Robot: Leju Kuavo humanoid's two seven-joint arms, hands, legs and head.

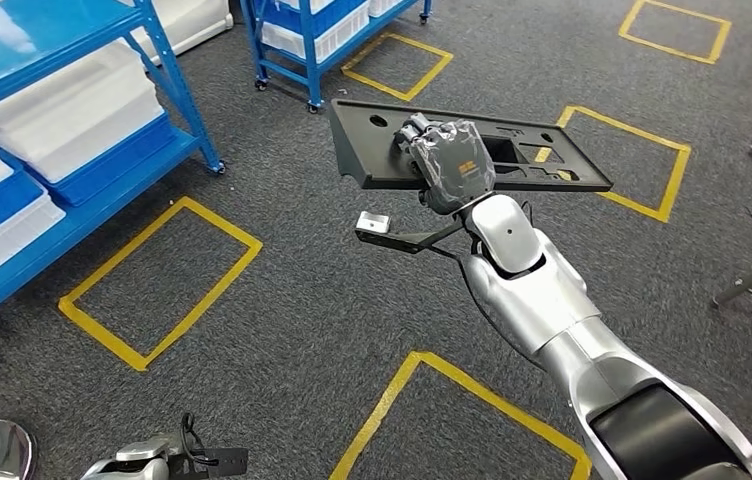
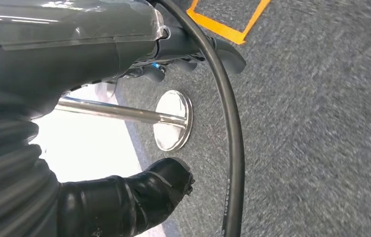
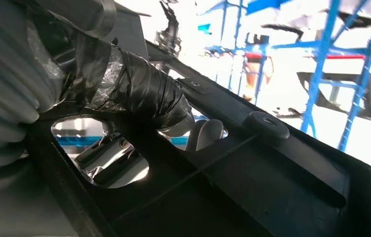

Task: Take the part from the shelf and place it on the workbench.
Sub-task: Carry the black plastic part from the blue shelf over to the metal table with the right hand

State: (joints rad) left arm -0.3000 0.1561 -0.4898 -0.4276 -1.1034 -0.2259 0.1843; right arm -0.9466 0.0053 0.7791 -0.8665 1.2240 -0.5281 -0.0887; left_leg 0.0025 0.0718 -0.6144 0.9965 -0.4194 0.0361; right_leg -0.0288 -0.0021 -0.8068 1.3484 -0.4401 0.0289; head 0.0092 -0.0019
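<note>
Head view: right hand (image 1: 452, 165), wrapped in dark tape at the end of the silver right arm (image 1: 552, 310), grips the flat black plastic panel with cut-out slots and holes (image 1: 552, 165) from above. Panel held roughly level in the air above the grey carpet floor (image 1: 282, 300), clear of it. Beyond the panel's far-left corner, a blue metal wheeled shelf rack carrying white bins (image 1: 317, 40); well off to the panel's left, a second blue rack with white and blue bins (image 1: 62, 130). Yellow tape rectangles on the carpet: one under the panel's right end (image 1: 667, 165), one beyond its far edge (image 1: 397, 65), one well to its left (image 1: 157, 280), one nearer the robot than the panel (image 1: 462, 390). Left hand (image 1: 142, 462) low at the picture's lower edge, far from the panel.

Left wrist view: left hand (image 2: 124, 59) over grey carpet, dark fingers (image 2: 228, 54) partly curled, nothing visible in them; cannot tell whether closed or apart. Black cable (image 2: 235, 148) across the frame; a round polished metal disc on a rod (image 2: 173, 121) beyond it; orange-yellow tape (image 2: 223, 29) on the carpet.

Right wrist view: taped fingers (image 3: 139, 94) clamped over the panel's (image 3: 252, 187) edge; blue racking (image 3: 331, 59) blurred behind.
</note>
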